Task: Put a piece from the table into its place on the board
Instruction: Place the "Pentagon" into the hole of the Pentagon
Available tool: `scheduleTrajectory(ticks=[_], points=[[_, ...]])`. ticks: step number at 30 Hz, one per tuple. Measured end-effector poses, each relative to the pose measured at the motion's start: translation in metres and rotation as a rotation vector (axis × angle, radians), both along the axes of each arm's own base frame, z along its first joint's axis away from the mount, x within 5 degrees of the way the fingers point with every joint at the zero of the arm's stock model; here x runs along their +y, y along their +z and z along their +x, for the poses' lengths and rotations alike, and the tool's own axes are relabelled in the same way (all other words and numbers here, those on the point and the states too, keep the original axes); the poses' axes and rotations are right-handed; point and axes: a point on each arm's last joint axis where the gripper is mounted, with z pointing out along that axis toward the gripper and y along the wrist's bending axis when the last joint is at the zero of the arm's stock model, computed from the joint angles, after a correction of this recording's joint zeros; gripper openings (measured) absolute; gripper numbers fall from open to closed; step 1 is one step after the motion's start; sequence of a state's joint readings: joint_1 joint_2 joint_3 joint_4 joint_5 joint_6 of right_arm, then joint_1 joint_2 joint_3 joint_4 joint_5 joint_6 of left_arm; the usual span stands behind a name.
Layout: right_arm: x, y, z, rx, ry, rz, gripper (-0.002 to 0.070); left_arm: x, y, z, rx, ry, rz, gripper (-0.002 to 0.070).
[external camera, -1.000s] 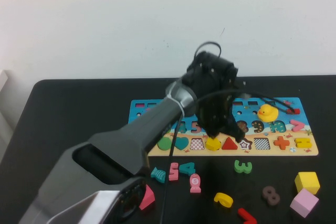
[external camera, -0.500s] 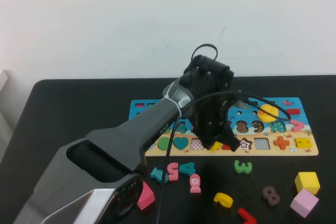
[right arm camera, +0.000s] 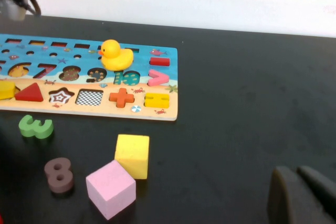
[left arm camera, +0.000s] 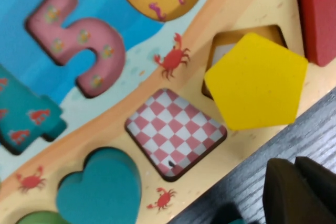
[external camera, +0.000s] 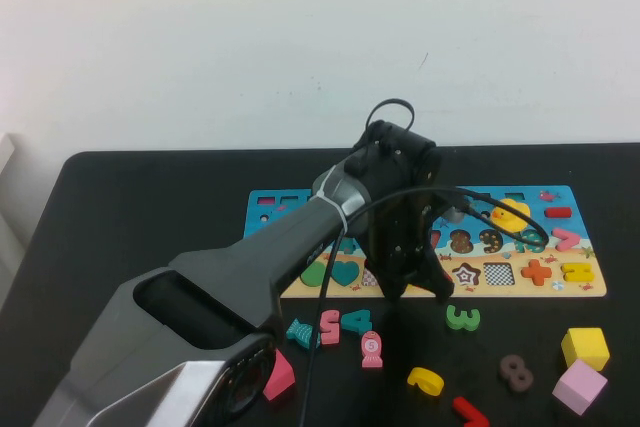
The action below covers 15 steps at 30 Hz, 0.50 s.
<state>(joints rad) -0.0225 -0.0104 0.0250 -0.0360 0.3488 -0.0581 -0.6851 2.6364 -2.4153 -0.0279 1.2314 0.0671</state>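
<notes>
Lower left of the wrist view, a teal heart (left arm camera: pixel 100 187) is sitting seated in the board (left arm camera: pixel 173 40); beside it a checkered slot (left arm camera: pixel 176 132) is lying vacant. Toward the upper right, the yellow pentagon piece (left arm camera: pixel 256 82) is resting crooked over its own slot, overhanging the board's edge toward the desk (left arm camera: pixel 294 135). The left hand (external camera: pixel 420 282), closed and holding nothing, is hovering at frame centre over that edge. Seating seems unfinished; next, nudging and turning the piece flat. The right hand (right arm camera: pixel 304 195), lower right, is sitting closed, parked.
</notes>
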Motion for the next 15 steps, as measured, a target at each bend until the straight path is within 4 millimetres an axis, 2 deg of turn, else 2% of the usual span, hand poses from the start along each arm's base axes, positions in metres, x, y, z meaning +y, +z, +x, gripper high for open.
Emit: scheduleTrajectory(ticks=[4,15], points=[[0.0000,0.0000,0.0000,0.000,0.000,0.000,0.0019,-0.0004,-0.0078,-0.0004,0.015,0.001,0.004,-0.0001],[0.0000,0.0000,0.0000,0.000,0.000,0.000,0.0019,-0.0027,-0.0072,0.0022,-0.011,0.024,-0.024,-0.0001]])
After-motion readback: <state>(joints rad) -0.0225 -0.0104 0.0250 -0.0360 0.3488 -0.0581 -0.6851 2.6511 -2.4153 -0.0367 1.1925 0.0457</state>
